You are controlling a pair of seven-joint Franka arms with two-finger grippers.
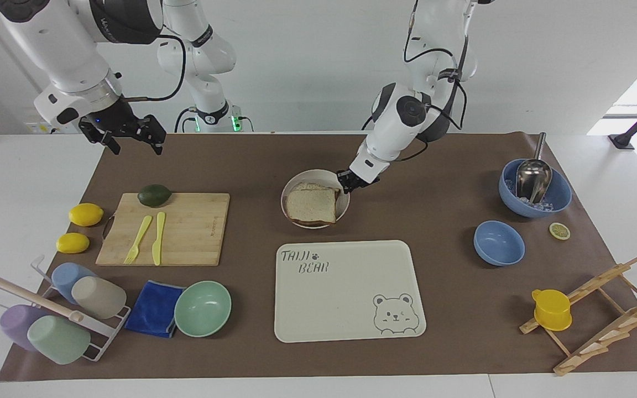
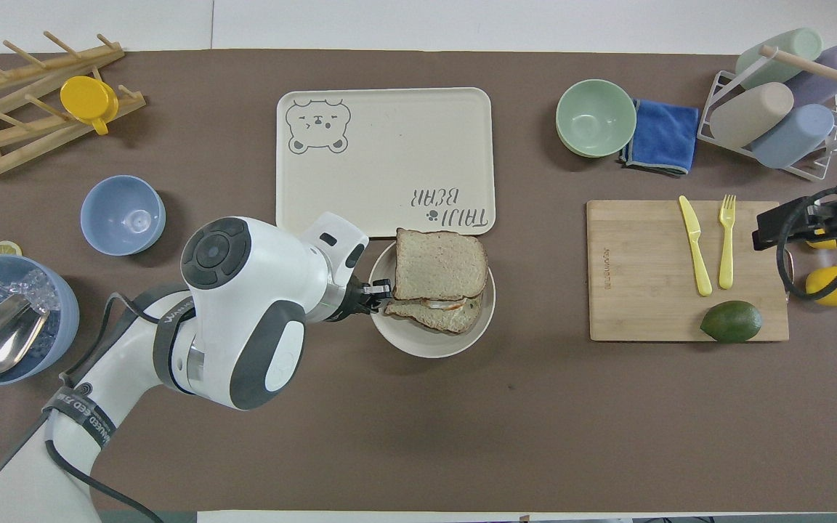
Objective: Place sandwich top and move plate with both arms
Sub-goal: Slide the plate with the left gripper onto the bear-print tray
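Note:
The sandwich top [image 1: 312, 204] lies on the sandwich, which rests on the plate [image 1: 318, 174] at mid-table, just nearer to the robots than the bear tray [image 1: 346, 287]. In the overhead view the sandwich top [image 2: 439, 265] leaves some of the filling and lower slice showing, and the plate [image 2: 426, 345] almost touches the tray's edge [image 2: 389, 229]. My left gripper [image 1: 350, 182] is shut on the plate's rim at the side toward the left arm's end; it also shows in the overhead view [image 2: 382, 294]. My right gripper [image 1: 130, 141] is open and empty, up in the air over the mat beside the cutting board.
A cutting board [image 1: 166, 228] with an avocado [image 1: 154, 194], a yellow fork and knife lies toward the right arm's end. A mint-green bowl [image 1: 203, 308] and blue cloth sit beside the tray. Blue bowls [image 1: 499, 242] lie toward the left arm's end.

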